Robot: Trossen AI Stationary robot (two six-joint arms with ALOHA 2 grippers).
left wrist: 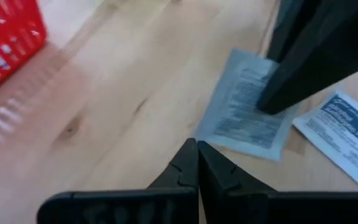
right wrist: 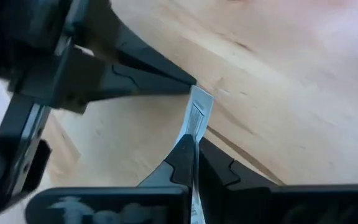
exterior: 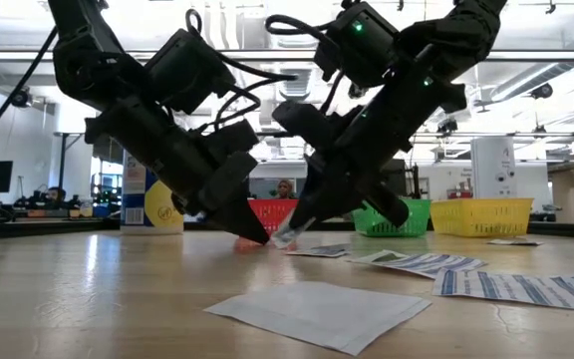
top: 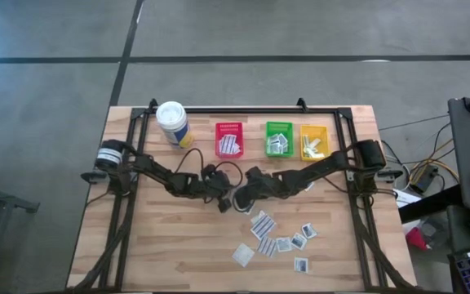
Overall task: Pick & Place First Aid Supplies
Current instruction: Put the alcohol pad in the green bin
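1. Held packet (right wrist: 194, 118): a thin white paper packet stands on edge between the closed fingers of the right gripper (right wrist: 193, 144), at the middle of the table (top: 137, 245) in front of the red bin (top: 228, 140). The far end of the packet reaches the tip of the left gripper (left wrist: 197, 152).
2. Risk, slip: the grip appears to hold only an edge strip. The packet may slide out during the lift or the carry to a bin.
3. Risk, collision: the two grippers stand tip to tip. A lift that is not clear of the left gripper could knock the packet loose or tangle the arms.
4. Risk, snag: other packets (top: 263, 224) lie just beside the grippers. A low sweep could scatter them.
5. Right arm: reaches in from the right side and slopes down to the table top; fingers clamped on the packet.
6. Left arm: reaches in from the left side and slopes down likewise; fingers pressed together, pinching the far end of the packet.
7. Green bin (top: 279, 139) and yellow bin (top: 313, 141): at the far edge, each with packets inside.
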